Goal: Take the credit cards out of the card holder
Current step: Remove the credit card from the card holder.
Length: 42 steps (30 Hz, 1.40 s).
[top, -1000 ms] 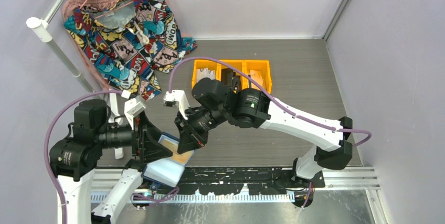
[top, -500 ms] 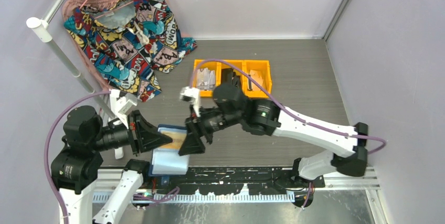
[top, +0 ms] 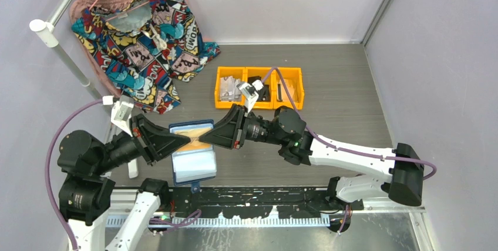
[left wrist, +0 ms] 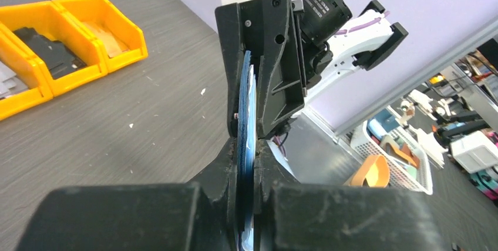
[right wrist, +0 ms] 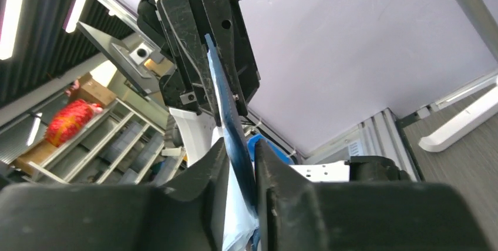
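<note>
The navy card holder [top: 194,166] hangs open in the air between both arms, its pale blue inside facing up. A tan credit card [top: 197,130] shows in its far half. My left gripper [top: 183,140] comes in from the left and is shut on the holder's edge. My right gripper [top: 205,139] comes in from the right, with its fingers pressed on both faces of the holder beside the tan card. The left wrist view shows the blue card holder [left wrist: 245,104] edge-on, clamped in the left gripper [left wrist: 246,157]. The right wrist view shows the card holder [right wrist: 226,104] between the fingers of the right gripper [right wrist: 241,151].
Three joined yellow bins [top: 259,88] with grey papers and black items stand behind the right arm. A comic-print cloth [top: 147,33] on a hanger lies at the back left beside a white rail [top: 64,51]. A black mounting rail [top: 264,195] runs along the near edge.
The holder has risen from the near edge and now lies flatter. The left gripper has closed on it. The right arm has moved up and toward the far side, let go and closed on it again.
</note>
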{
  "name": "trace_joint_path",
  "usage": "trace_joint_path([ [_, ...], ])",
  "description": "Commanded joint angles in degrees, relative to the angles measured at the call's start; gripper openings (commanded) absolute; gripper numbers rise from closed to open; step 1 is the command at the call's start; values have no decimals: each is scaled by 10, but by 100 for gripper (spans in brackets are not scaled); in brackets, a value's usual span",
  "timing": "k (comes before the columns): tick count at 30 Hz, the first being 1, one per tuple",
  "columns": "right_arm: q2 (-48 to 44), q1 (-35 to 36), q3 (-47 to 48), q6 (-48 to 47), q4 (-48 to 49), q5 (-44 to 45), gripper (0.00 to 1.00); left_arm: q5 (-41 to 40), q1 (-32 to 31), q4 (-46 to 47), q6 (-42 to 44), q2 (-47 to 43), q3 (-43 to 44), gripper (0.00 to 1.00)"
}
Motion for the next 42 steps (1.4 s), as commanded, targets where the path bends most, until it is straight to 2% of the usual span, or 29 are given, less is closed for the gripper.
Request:
trace_joint_path([
  [1,-1,1,-4,61,116,17,18,-16,2,30,-11,-19,11,0],
  [3,-14,1,-11,61,99,19,11,-33,2,14,-3,-24,12,1],
  [4,-23,-1,-13,56,84,18,8,-37,2,1,6,-25,13,10],
  [6,-46,-3,-6,34,24,10,1,-29,2,-51,49,-19,26,62],
  [7,-57,-3,7,10,-27,1,1,-14,2,-90,98,-8,36,82],
  [8,-63,-4,34,-19,-100,-11,1,0,2,-129,136,6,48,91],
  [11,-41,-3,129,-104,-300,-74,1,61,2,-235,225,58,89,96],
  [15,21,5,237,-207,-504,-145,1,157,2,-322,286,105,113,93],
  [18,65,18,306,-261,-599,-160,1,189,1,-343,303,111,102,85],
  [20,87,23,341,-284,-632,-165,1,200,2,-366,323,114,90,76],
  [23,105,27,374,-306,-659,-171,1,208,1,-422,378,127,80,52],
  [25,112,27,388,-315,-673,-173,1,206,1,-475,432,135,78,40],
  [27,115,27,397,-319,-677,-178,1,206,2,-530,495,142,71,35],
  [30,122,29,408,-323,-681,-188,1,206,2,-575,534,146,60,36],
  [32,129,32,415,-328,-690,-195,1,207,2,-579,535,144,57,39],
  [35,145,37,432,-340,-712,-200,1,214,2,-560,519,140,52,38],
  [39,154,39,443,-340,-703,-204,2,231,2,-485,455,128,33,20],
  [41,151,39,435,-329,-676,-205,9,233,1,-423,400,115,22,8],
  [42,148,39,427,-320,-657,-209,19,233,2,-387,368,105,15,2],
])
